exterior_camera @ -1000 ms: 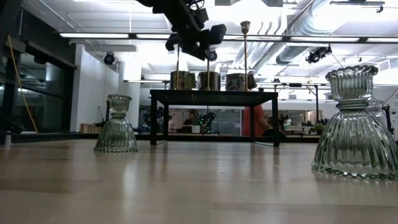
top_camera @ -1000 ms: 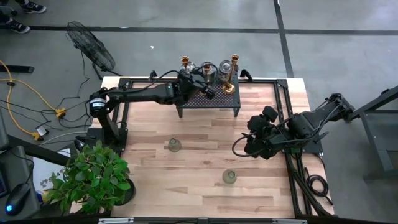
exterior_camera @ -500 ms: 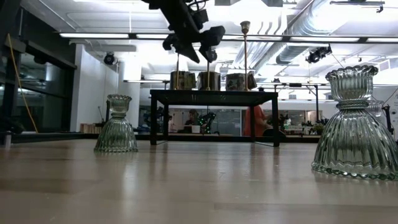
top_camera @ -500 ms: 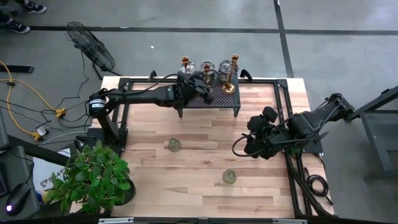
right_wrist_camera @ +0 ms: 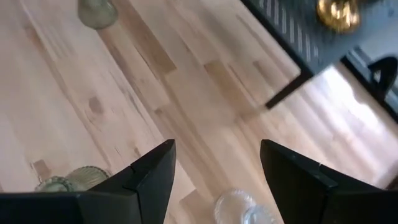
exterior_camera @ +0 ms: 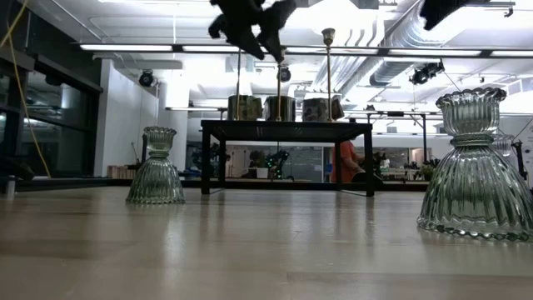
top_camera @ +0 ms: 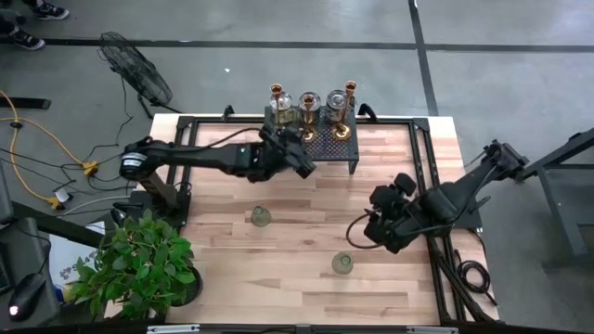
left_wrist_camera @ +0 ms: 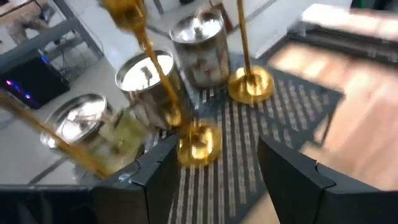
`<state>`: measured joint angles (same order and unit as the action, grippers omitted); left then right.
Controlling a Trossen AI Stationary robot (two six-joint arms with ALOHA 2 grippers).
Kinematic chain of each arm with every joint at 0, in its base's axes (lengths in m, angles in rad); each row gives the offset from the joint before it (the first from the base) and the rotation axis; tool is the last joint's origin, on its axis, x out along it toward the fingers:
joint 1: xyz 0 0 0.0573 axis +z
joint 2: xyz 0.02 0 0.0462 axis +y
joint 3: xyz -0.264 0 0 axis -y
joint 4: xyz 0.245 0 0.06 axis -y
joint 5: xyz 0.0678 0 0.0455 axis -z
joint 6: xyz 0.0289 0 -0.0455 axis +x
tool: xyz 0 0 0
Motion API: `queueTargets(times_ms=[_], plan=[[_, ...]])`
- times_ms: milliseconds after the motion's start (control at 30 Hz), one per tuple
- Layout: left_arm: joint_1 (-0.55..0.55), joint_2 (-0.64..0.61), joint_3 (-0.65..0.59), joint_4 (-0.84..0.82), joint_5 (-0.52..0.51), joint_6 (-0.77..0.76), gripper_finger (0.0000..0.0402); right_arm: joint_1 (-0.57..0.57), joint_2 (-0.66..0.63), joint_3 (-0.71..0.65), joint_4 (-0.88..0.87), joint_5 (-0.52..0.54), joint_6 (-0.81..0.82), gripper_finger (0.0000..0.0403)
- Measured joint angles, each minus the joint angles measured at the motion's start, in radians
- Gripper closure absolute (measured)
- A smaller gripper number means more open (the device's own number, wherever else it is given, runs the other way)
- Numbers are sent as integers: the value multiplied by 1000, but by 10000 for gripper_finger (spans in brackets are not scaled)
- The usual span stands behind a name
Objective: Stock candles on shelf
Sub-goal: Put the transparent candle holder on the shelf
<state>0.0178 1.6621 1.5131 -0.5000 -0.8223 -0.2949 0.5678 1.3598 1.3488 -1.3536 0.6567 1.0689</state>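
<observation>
We hold our left gripper [top_camera: 302, 160] spread and empty just in front of the low black mesh-topped metal shelf [top_camera: 327, 148], where slim brass candlesticks [top_camera: 349, 104] and round glass jar candles [top_camera: 335, 101] stand. Our right gripper [top_camera: 379, 223] hangs parted over a glass candle on the table.

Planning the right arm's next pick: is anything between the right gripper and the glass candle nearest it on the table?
Nothing visible. The right gripper, open, hangs over the table; the glass candle stands beneath it.
</observation>
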Motion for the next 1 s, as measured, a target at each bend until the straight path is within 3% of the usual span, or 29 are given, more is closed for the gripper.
queueTargets(times_ms=[200,600,767,1000], plan=[[-121,-44,-6,-122,-34,-40,192,33,0,-88,2,-3,245,176],[-366,-90,-3,-222,-260,-129,192,127,0,-328,124,-64,779,176],[-413,-90,-2,-218,-266,-145,192,188,1,-435,189,-87,954,176],[-433,-90,-3,-261,-291,-196,192,234,1,-539,219,-166,1077,176]])
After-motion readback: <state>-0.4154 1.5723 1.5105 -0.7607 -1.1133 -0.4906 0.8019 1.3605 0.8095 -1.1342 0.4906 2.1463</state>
